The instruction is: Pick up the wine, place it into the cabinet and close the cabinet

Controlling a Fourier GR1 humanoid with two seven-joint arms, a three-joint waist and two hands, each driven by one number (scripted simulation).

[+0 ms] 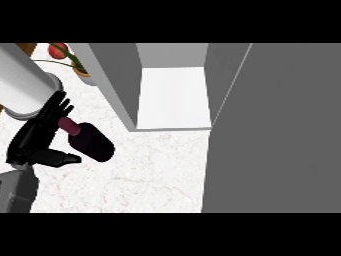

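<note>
Progress: pickup stage only; the wine bottle (93, 143) rests on the counter (151, 175) beside the left hand (34, 142), whose fingers are extended, not clasped round it. The cabinet (173, 95) stands open, its door (291, 130) swung out; placing and closing remain. No label or writing is legible.

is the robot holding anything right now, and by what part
Nothing: the left hand is right beside the wine bottle, at its neck end, but no closed hold on it shows.
</note>
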